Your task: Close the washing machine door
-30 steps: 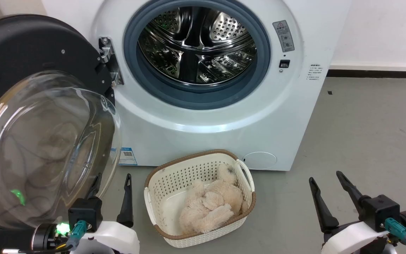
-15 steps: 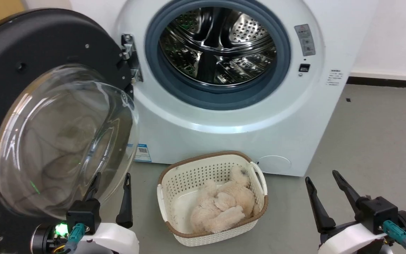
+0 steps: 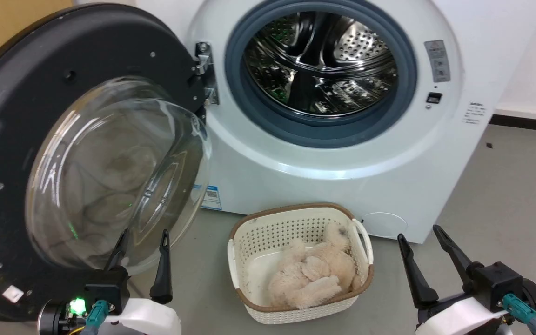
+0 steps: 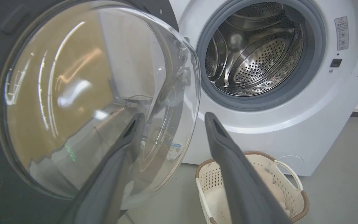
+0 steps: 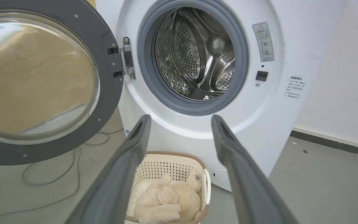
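View change: within the last second the whole head picture slid. The washing machine (image 3: 324, 172) and the basket (image 3: 296, 208) came more to the right of the frame, so my camera turned and the things did not move.
Door position: the washing machine door (image 3: 110, 172) filled the left half of the frame, wide open as before, hanging on its hinge (image 3: 204, 70) at the left of the porthole.
Meaning for task: I judged that I was only turning myself toward the door. The closing push was not yet begun.
Left pincer: the left pincer (image 3: 144, 232) stayed at the lower left, fingers well apart and holding nothing. Its tips lay over the lower edge of the glass bowl. I could not tell if they touched it.
Right pincer: the right pincer (image 3: 418, 231) stayed at the lower right, also spread and empty, well apart from the door.
Drum: the drum (image 3: 324, 60) at the upper centre looked empty, as far as I could see into it.
Basket content: it stood on the floor (image 3: 505, 195) just before the machine, below the porthole, and held a fluffy beige plush toy (image 3: 312, 279).
Risk: I could not tell if the swinging door would pass free over the basket.
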{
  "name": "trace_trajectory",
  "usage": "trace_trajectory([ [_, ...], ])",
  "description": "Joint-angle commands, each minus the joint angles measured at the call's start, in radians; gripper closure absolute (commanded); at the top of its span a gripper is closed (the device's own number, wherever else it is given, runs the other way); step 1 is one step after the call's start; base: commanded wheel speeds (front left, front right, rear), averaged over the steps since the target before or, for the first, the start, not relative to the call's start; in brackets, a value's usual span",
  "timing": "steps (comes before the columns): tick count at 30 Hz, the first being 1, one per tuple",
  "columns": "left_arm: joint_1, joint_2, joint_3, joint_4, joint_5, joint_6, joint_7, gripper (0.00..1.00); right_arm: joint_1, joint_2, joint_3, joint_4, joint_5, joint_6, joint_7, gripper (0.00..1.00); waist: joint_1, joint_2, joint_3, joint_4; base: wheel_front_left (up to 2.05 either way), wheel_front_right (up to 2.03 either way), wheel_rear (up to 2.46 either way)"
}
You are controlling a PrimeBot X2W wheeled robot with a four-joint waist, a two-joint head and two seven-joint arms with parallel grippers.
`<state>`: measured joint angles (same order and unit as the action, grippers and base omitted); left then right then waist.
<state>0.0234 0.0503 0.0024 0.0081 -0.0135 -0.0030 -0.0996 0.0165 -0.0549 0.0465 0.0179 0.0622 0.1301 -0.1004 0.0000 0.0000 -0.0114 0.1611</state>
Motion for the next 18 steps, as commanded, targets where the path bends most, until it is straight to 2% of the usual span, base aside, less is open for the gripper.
trace_trajectory([
  [1,0.014,0.000,0.002,0.000,-0.009,-0.002,-0.011,0.00,0.012,0.002,0.005,0.002,0.005,0.000,-0.010,0.00,0.0000,0.0000,-0.001,0.012,0.00,0.00,0.00],
  [18,0.024,0.000,0.013,-0.003,-0.012,-0.007,-0.044,0.00,0.016,0.003,0.028,0.008,0.026,0.000,-0.044,0.00,0.0000,0.0000,-0.007,0.109,0.00,0.00,0.00],
])
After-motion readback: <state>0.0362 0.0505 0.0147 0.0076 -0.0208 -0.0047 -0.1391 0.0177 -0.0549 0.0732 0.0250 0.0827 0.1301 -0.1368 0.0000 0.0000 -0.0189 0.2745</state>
